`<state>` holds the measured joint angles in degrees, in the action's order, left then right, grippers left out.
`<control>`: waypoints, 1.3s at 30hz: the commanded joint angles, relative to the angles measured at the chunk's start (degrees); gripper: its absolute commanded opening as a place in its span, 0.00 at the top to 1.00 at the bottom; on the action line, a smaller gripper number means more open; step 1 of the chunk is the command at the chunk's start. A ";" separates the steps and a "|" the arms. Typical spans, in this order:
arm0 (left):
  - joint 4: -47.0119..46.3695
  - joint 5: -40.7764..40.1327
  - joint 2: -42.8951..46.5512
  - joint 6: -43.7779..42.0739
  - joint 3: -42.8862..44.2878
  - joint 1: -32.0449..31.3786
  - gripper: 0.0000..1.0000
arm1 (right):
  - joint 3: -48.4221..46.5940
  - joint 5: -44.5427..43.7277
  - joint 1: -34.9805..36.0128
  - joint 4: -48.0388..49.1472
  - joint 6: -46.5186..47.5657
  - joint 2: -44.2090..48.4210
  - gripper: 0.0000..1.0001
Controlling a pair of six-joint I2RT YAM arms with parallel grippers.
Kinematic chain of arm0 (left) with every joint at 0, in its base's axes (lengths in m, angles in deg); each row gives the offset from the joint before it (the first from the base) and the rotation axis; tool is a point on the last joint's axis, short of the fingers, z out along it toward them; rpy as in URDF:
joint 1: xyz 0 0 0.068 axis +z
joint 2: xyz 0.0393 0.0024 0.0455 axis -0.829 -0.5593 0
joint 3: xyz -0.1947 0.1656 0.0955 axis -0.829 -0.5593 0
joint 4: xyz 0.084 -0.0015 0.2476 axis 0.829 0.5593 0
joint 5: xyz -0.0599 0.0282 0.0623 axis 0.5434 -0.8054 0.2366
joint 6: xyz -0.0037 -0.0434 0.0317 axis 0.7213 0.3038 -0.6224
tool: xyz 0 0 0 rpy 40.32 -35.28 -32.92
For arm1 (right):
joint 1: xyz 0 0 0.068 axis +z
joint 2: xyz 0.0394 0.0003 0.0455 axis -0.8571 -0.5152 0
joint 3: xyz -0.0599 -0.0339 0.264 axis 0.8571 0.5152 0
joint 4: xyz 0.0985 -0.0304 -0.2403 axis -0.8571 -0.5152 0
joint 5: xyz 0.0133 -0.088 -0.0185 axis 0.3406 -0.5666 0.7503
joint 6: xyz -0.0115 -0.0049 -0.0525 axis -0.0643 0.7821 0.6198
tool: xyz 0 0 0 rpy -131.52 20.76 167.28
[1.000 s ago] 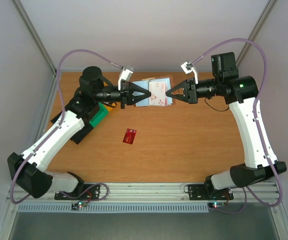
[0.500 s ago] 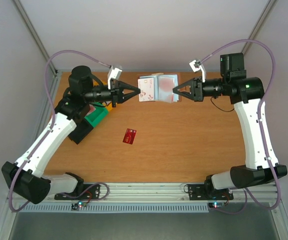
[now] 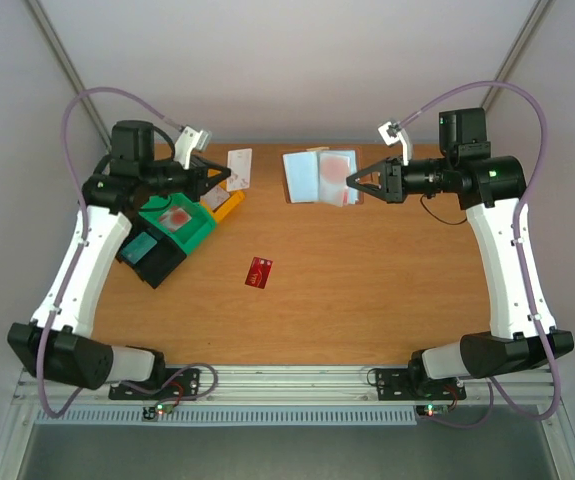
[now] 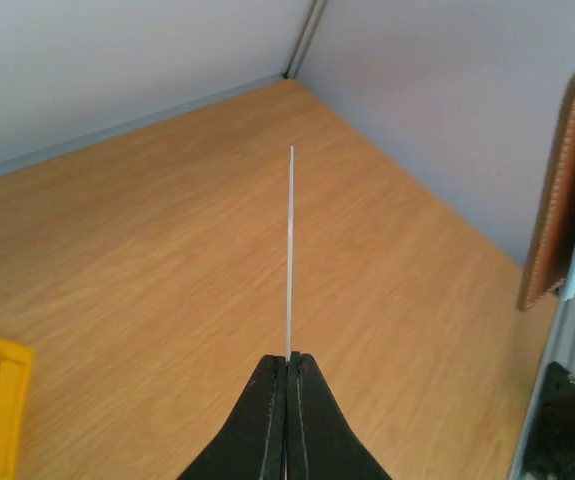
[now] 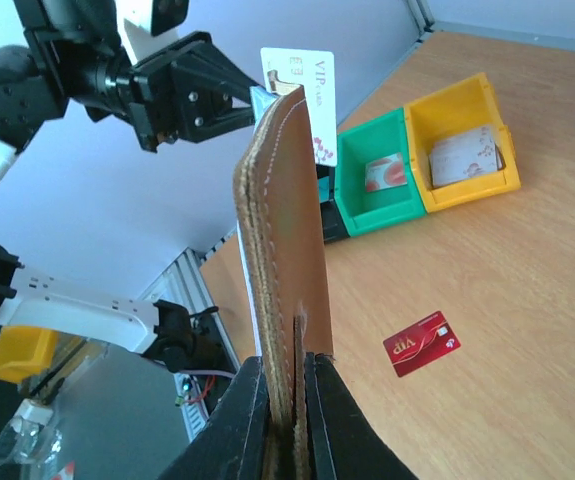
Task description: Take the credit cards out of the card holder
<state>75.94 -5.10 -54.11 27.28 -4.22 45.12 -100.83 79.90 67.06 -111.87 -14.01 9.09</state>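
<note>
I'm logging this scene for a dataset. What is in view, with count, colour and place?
holder: one, brown outside, pale blue inside, held at the back by the right pincer
white card: one, white with red print, in the left pincer, apart from the holder
red card: one, red, flat mid-table
green bin: one, green, back left
reddish card: one, in the green bin
yellow bin: one, yellow, beside the green bin
pale card: one, in the yellow bin
black bin: one, black, beside the green bin
table: one, wood-brown
left pincer: black, shut on the white card
right pincer: black, shut on the holder
</note>
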 commanded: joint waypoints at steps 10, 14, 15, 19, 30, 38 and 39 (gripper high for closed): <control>27.11 -13.12 -26.59 -28.18 28.01 6.56 1.00 | 1.25 1.87 -0.34 2.70 -0.51 0.35 0.99; 36.87 -17.82 -41.06 -32.08 46.00 6.54 1.00 | 1.22 1.67 -0.32 2.29 -0.46 0.39 0.99; 38.42 -18.43 -43.78 -32.52 49.18 6.49 1.00 | 1.22 1.67 -0.34 2.23 -0.56 0.41 0.99; 38.96 -23.33 -50.14 -33.95 53.36 6.37 1.00 | 0.68 1.64 -0.32 1.18 -0.69 0.19 0.99; 36.13 -25.96 -58.40 -37.71 52.58 6.65 1.00 | -0.43 2.28 -0.34 0.32 -1.35 -0.43 0.99; 39.54 -27.31 -62.25 -37.96 53.79 6.66 1.00 | -0.42 2.05 -0.34 -0.70 -1.45 0.17 0.99; 39.89 -27.01 -62.16 -37.78 53.78 6.61 1.00 | -0.40 2.06 -0.34 -0.74 -1.47 0.20 0.99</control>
<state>113.62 -32.05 -114.89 -9.77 47.86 51.96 -99.83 80.38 67.02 -111.96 -14.60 8.83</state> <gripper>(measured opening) 0.006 0.062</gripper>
